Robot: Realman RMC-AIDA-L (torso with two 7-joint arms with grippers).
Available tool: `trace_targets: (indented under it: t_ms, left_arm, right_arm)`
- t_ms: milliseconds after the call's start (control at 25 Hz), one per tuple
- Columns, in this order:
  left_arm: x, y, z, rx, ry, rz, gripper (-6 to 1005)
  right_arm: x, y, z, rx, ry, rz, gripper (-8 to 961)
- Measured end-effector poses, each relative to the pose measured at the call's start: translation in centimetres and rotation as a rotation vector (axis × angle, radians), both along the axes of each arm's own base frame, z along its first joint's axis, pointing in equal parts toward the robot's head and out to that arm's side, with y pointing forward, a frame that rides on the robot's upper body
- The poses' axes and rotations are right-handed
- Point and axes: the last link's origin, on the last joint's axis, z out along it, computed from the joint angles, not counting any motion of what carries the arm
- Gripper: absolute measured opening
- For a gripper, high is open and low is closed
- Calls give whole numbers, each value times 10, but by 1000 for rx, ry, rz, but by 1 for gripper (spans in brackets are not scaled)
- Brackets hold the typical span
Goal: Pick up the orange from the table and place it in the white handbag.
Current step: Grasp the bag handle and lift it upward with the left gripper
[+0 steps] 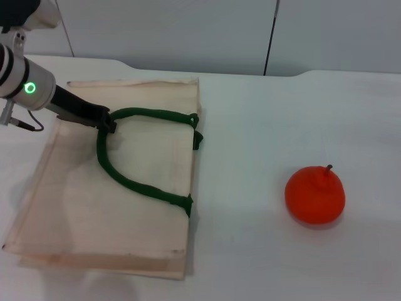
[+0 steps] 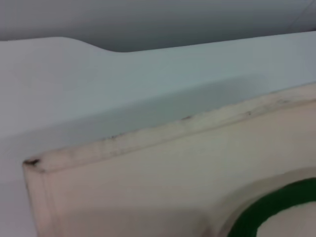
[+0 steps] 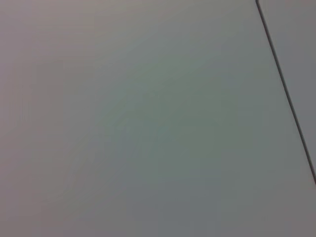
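- The large flat cream-beige cloth handbag [image 1: 119,200] lies flat on the plain smooth white tabletop [image 1: 263,119], on the robot's left side of the head view.
- Its thick dark green rope handle [image 1: 125,179] lies in a loop across the upper face of the bag, each end fixed under a small green tab [image 1: 187,205] near the bag's edge that faces the fruit.
- The left gripper [image 1: 108,122] reaches in over the far part of the bag. Its dark fingers are closing around the rope handle at the top of the loop, not yet pinching it.
- A green indicator light [image 1: 29,88] is lit on the left arm's wrist housing.
- The round bright orange-red fruit [image 1: 315,194], with a small brown stem on top, rests on the tabletop on the robot's right side, well apart from the bag and outside it. No gripper is touching it.
- The left wrist view shows a corner and seamed edge of the bag [image 2: 148,192], a short arc of the green handle [image 2: 269,210] and bare tabletop [image 2: 98,84] beyond.
- The right gripper appears in no view; the right wrist view shows only a plain grey surface crossed by one thin dark line [image 3: 285,91].
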Motion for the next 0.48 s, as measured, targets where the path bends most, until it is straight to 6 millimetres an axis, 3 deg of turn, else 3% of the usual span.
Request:
trace_targets:
  t_ms: [200, 320, 480]
  left_arm:
    - [15, 6, 0, -17, -12, -41, 157]
    - [42, 12, 13, -71, -30, -116, 136]
    - [89, 21, 47, -120, -49, -226, 122]
  right_arm:
    - [4, -2, 0, -1, -1, -13, 880]
    - [6, -2, 0, -9, 8, -26, 879]
    - [8, -2, 0, -15, 38, -29, 879]
